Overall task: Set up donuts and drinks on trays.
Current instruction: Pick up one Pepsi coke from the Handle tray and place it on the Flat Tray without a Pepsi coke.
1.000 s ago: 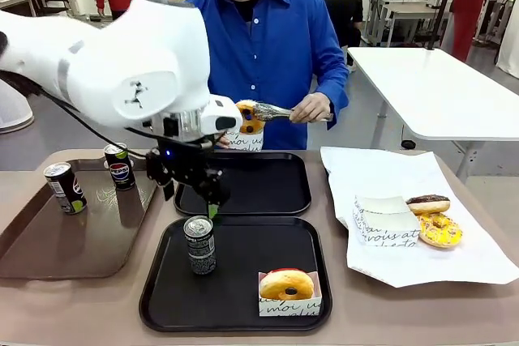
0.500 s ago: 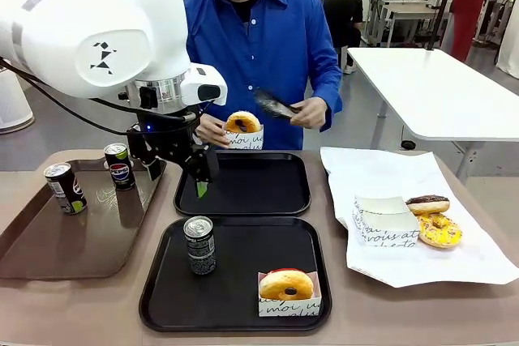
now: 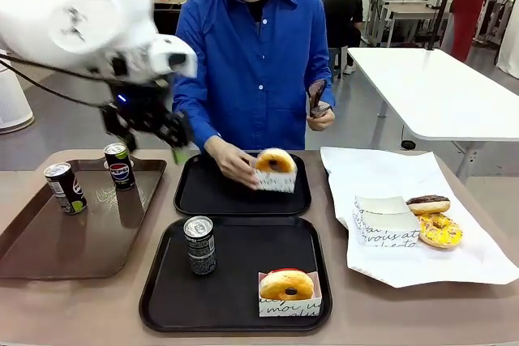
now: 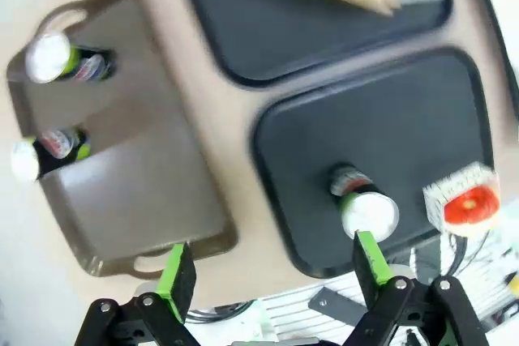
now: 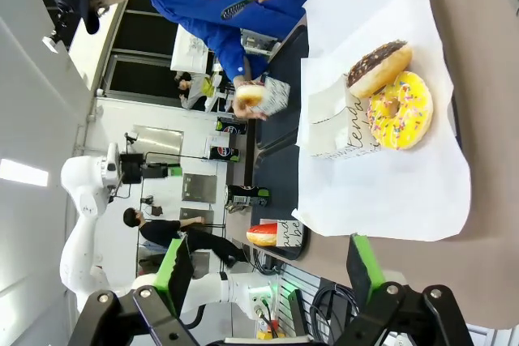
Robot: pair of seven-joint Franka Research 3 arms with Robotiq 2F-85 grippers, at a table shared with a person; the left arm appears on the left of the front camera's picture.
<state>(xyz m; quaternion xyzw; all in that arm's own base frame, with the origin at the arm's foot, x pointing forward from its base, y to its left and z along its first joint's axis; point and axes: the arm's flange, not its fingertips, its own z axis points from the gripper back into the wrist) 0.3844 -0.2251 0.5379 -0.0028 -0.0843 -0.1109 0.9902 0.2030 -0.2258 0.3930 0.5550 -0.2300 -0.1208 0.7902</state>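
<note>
A golden glazed ring donut (image 3: 285, 284), in a white paper sleeve with black script, is sitting at the front right of the near black tray (image 3: 162, 301), which is smooth plastic with rounded corners. A slim dark can (image 3: 199, 245) with a silver top is standing upright on its left part. The person's hand (image 3: 233, 164) is resting a second sleeved donut (image 3: 276, 162) on the far black tray (image 3: 195, 200). The left gripper (image 4: 273, 269) is hanging wide open and empty above the table, and the right gripper (image 5: 268, 269) is also gaping, holding nothing

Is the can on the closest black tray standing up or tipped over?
Standing up. The can rests on its base on the near black tray, its silver top facing upward.
</note>
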